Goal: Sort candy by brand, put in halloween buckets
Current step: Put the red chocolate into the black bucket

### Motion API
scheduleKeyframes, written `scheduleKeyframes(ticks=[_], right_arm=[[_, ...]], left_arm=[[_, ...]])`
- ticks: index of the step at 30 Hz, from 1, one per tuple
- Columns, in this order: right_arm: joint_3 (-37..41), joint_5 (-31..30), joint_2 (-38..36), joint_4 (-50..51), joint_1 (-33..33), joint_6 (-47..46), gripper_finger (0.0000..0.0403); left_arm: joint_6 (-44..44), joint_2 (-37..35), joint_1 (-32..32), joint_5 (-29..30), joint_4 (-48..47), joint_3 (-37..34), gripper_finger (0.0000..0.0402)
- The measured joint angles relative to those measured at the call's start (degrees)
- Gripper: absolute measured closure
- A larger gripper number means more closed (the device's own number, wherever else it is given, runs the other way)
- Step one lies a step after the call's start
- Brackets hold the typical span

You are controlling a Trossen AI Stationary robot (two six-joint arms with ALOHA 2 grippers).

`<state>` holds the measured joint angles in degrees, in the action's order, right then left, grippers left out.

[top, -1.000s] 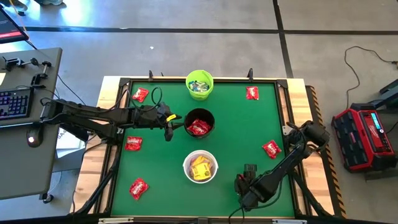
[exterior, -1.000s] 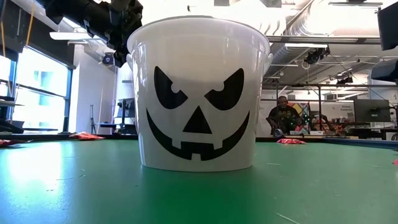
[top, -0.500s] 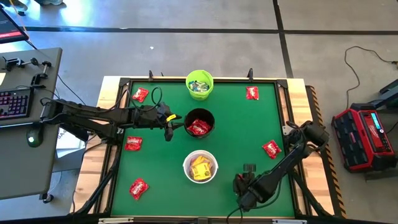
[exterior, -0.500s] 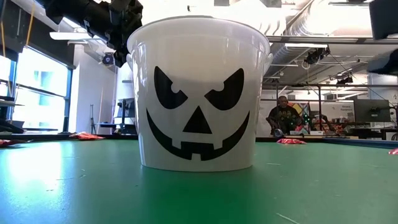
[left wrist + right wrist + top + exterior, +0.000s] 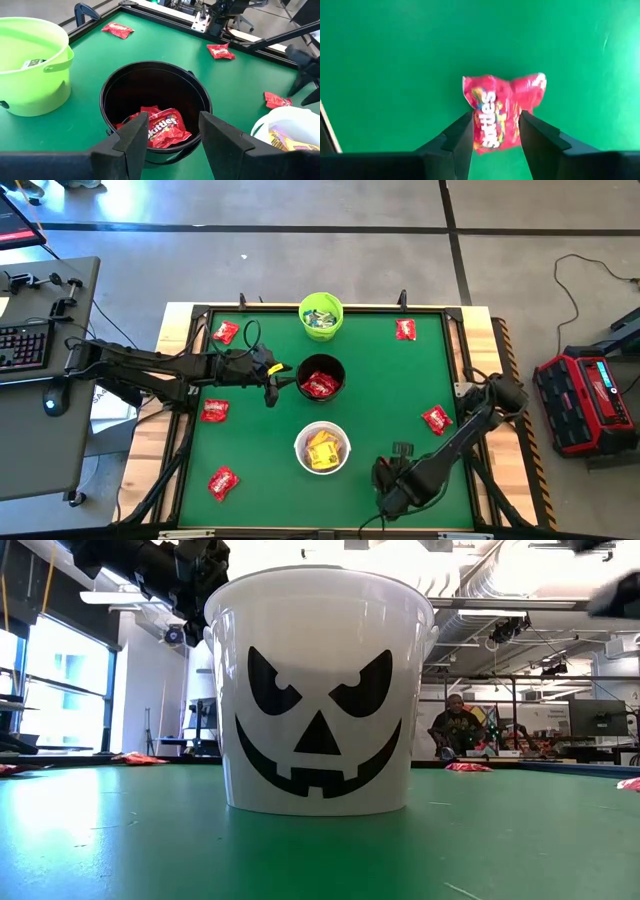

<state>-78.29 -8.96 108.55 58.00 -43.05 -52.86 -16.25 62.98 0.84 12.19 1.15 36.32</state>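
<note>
Item 1. Red Skittles packet: lying below the two parted fingers of the right pincer, on bare green tabletop. The right pincer is part open above the packet.

Item 2. White bucket, with a jack-o'-lantern face: near the right pincer, towards the middle of the tabletop. Holds yellow packets.

Item 3. Black bucket: directly ahead of and below the left pincer, whose jaws stand apart and hold nothing. Holds red Skittles packets.

Item 4. Lime green bucket: beside the black bucket, a little further from the left pincer. Holds pale packets.

Item 5. Other loose red packets, five, lying flat on the tabletop:
- One near the right arm, beyond the right pincer.
- One far from it, at the opposite edge.
- One close to the left arm.
- One also close to the left arm.
- One well apart from both pincers.
</note>
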Motion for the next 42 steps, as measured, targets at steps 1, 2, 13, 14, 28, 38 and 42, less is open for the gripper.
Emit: scheduleKeyframes(ticks=[1,2,13,14,28,38,42], right_arm=[[0.37,1.94,-0.01,0.18,0.81,-2.22,0.0255],[0.58,3.62,0.0,0.52,1.7,-3.85,0.0251],[0.88,15.48,-0.09,0.24,13.94,7.94,0.0199],[0.88,16.16,-0.13,0.24,14.87,10.71,0.0199],[10.58,29.62,-0.46,-6.65,19.94,29.28,0.0198],[12.51,36.29,-0.57,-11.72,20.2,30.86,0.0244],[12.53,36.49,-0.57,-11.78,20.2,30.86,0.0305]], left_arm=[[0.0,0.0,-0.01,-0.02,0.0,0.0,0.0236],[0.0,0.0,0.0,-0.02,0.02,0.0,0.0236],[0.94,0.0,0.0,-1.51,0.0,0.0,0.0236],[0.92,0.0,-0.02,-1.94,0.0,0.0,0.0236],[1.51,0.0,-0.02,-2.86,-0.09,0.0,0.0236],[1.46,0.0,-0.01,-2.86,-0.09,0.0,0.0236],[1.46,0.0,-0.02,-2.8,-0.09,0.0,0.0236]])
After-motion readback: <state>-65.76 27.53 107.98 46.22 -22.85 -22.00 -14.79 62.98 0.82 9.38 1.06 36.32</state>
